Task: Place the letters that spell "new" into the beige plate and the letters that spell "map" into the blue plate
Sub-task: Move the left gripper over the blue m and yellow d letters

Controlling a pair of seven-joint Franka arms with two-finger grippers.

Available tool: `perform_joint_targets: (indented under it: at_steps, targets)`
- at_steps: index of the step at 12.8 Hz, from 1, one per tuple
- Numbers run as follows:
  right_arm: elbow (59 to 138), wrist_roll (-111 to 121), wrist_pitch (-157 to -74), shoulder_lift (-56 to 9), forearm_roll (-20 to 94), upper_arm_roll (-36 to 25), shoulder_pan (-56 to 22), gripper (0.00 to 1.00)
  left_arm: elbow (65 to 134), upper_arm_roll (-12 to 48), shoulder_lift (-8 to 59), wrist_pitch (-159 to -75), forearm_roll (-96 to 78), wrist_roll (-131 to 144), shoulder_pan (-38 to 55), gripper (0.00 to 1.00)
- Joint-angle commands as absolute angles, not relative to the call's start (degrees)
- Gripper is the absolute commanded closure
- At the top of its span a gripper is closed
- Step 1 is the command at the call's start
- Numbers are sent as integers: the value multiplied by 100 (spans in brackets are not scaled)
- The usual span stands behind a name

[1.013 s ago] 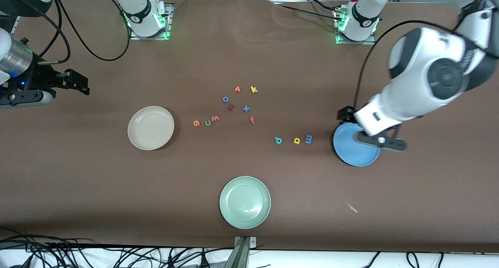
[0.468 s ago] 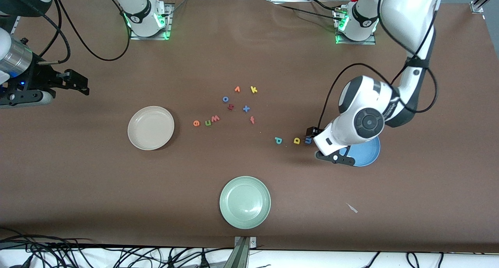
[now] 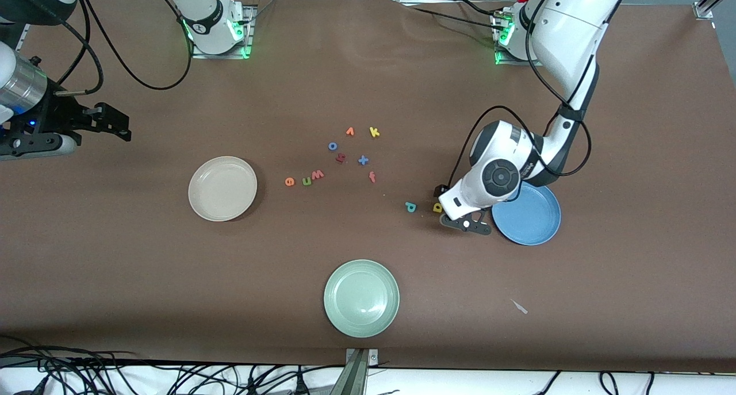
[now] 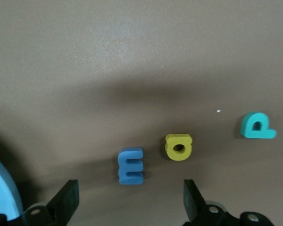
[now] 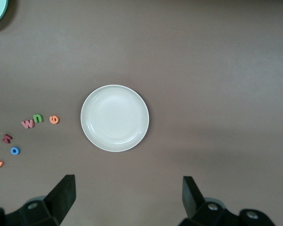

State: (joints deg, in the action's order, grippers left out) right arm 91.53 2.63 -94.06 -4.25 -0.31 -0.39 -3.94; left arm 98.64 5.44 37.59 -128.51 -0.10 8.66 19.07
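My left gripper (image 3: 453, 208) hangs low beside the blue plate (image 3: 526, 214), and its hand covers the blue m in the front view. In the left wrist view the blue m (image 4: 131, 165) lies flat on the table just ahead of the open left gripper (image 4: 131, 202), with nothing held. Beside the m lie the yellow a (image 4: 178, 147) and the teal p (image 4: 257, 126). The orange e (image 3: 289, 181), green n (image 3: 306, 181) and pinkish w (image 3: 317, 175) lie in a row next to the beige plate (image 3: 222, 188). My right gripper (image 3: 118, 125) waits open, high above the right arm's end of the table.
A pale green plate (image 3: 361, 298) sits nearest the front camera. Loose letters lie farther back mid-table: yellow k (image 3: 374, 132), blue o (image 3: 332, 146), blue x (image 3: 363, 160), orange-red f (image 3: 372, 177). A small scrap (image 3: 520, 307) lies near the front edge.
The left arm swung from above the blue plate toward the letters and came down over the blue m, which it now covers in the front view. The right arm stayed still.
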Motion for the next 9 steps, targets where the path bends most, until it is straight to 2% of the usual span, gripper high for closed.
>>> perform_joint_targets:
  at_steps: [1, 3, 4, 7, 8, 9]
  targets:
    - [9062, 246, -9413, -719, -9, -9, -413, 0, 9905, 510, 3779, -12999, 289, 932, 1977, 15]
    - [9079, 342, -9474, -738, -18, 9, -448, 0, 9888, 501, 3849, -13060, 325, 914, 1978, 34]
    - [9079, 325, -9483, -764, 26, 17, -614, 0, 9905, 501, 3893, -13226, 360, 914, 1978, 37]
    - [9044, 202, -9772, -1220, 263, 9, -948, 0, 9896, 501, 3964, -13307, 360, 914, 1986, 37]
    - [9044, 37, -9956, -1370, 255, 9, -1106, 0, 9896, 501, 3973, -13315, 360, 914, 1986, 40]
    - [9044, -191, -10184, -1554, 229, 9, -1229, 0, 9905, 501, 3973, -13307, 369, 914, 1978, 57]
